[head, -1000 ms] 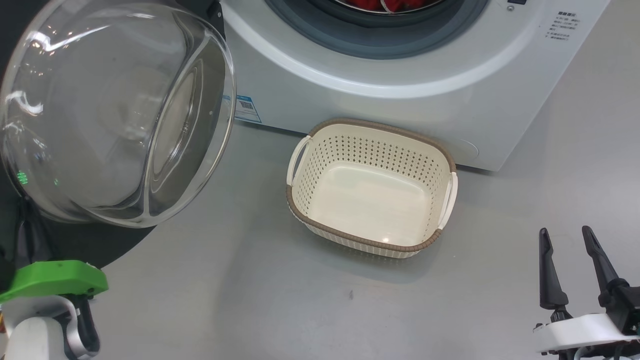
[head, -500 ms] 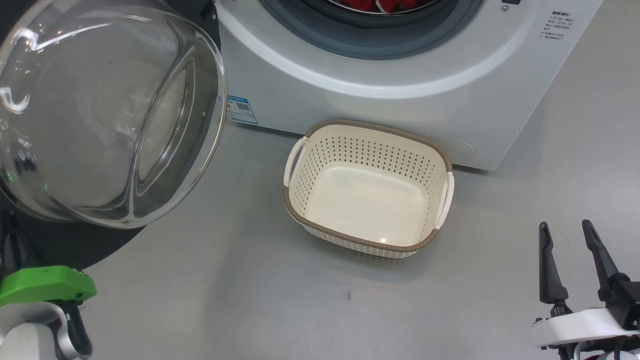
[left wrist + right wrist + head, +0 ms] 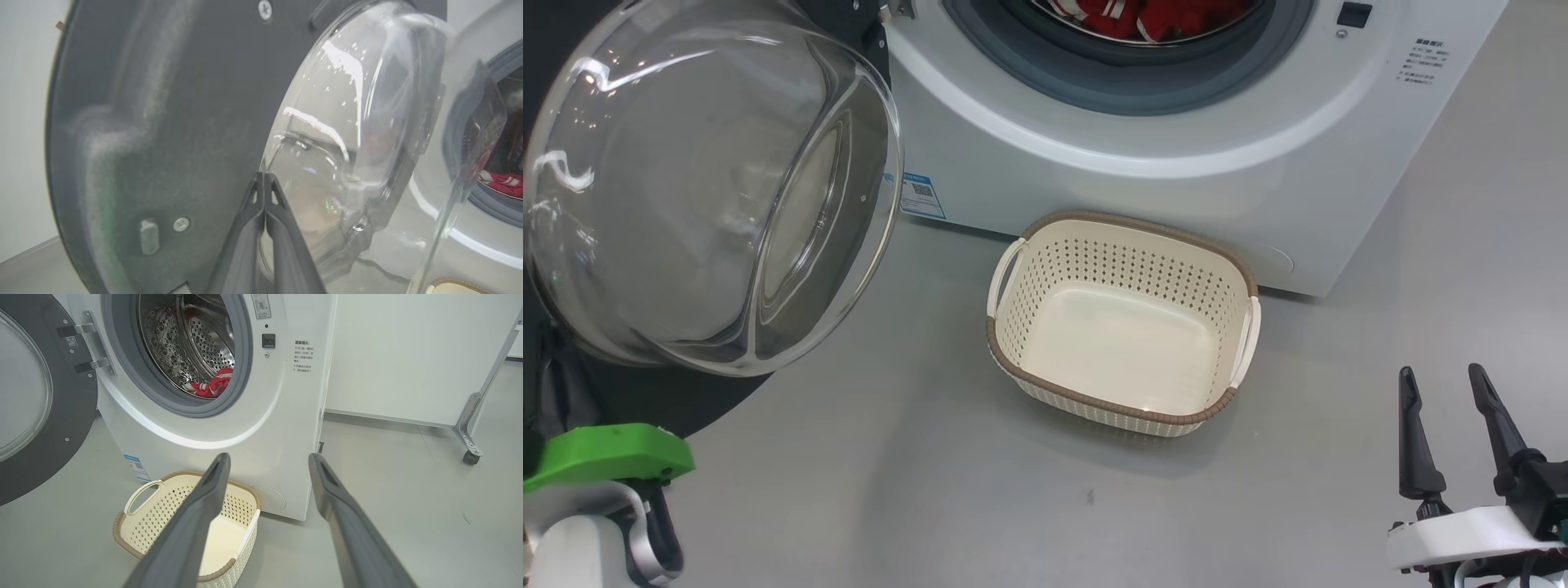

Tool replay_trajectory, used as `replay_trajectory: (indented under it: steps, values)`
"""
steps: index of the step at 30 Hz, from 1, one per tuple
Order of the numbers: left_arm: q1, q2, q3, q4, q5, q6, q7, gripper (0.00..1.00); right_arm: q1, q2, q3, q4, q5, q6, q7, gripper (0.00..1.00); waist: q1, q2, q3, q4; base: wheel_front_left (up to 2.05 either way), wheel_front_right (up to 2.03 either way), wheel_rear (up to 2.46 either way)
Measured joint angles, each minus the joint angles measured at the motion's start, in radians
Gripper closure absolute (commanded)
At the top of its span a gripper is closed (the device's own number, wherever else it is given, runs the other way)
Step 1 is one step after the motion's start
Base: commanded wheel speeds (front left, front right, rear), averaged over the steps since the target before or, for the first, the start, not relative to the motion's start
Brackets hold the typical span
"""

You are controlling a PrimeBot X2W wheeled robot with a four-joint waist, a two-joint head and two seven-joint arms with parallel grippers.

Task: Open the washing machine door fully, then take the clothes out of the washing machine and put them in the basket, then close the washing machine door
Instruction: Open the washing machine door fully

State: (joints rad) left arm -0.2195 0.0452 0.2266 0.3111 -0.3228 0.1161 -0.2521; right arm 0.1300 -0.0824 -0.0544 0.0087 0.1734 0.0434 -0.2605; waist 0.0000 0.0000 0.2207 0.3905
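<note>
Grey floor (image 3: 931, 490) before the washing machine (image 3: 1176, 188): the washing machine door (image 3: 711, 188) stands wide, so the opening step looks done. The left gripper (image 3: 264, 179) is clenched on nothing beside the door's glass; the right gripper (image 3: 1439, 384) is spread and empty. Next, reach into the drum for the clothes (image 3: 1168, 15). The basket (image 3: 1111, 404), just before the machine, is empty.

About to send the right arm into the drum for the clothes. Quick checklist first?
1. Opening: the washing machine door is swung well clear of it: ok.
2. Target: the clothes lie low in the drum, in plain sight: ok.
3. Reaching arm: the right gripper is open and holds nothing: ok.
4. Other arm: the left gripper is shut, tips at the door's inner side; contact: cannot tell.
5. Drop spot: the basket stands upright before the washing machine: ok.
</note>
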Motion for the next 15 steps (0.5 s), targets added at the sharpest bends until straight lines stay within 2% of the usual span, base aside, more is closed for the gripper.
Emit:
replay_trajectory:
  steps: [11,15]
  values:
    - [0.124,-0.006,-0.084,-0.182,0.065,-0.036,0.0,1.0,0.001,0.02,0.007,0.01,0.017,0.007,0.0,0.0,0.0,0.0,-0.05,0.003,0.0,0.0,0.0]
    - [0.177,-0.007,-0.154,-0.214,0.071,-0.069,0.0,1.0,0.0,0.021,0.027,0.018,0.017,0.017,0.0,0.0,0.0,0.0,-0.061,-0.009,0.0,0.0,0.0]
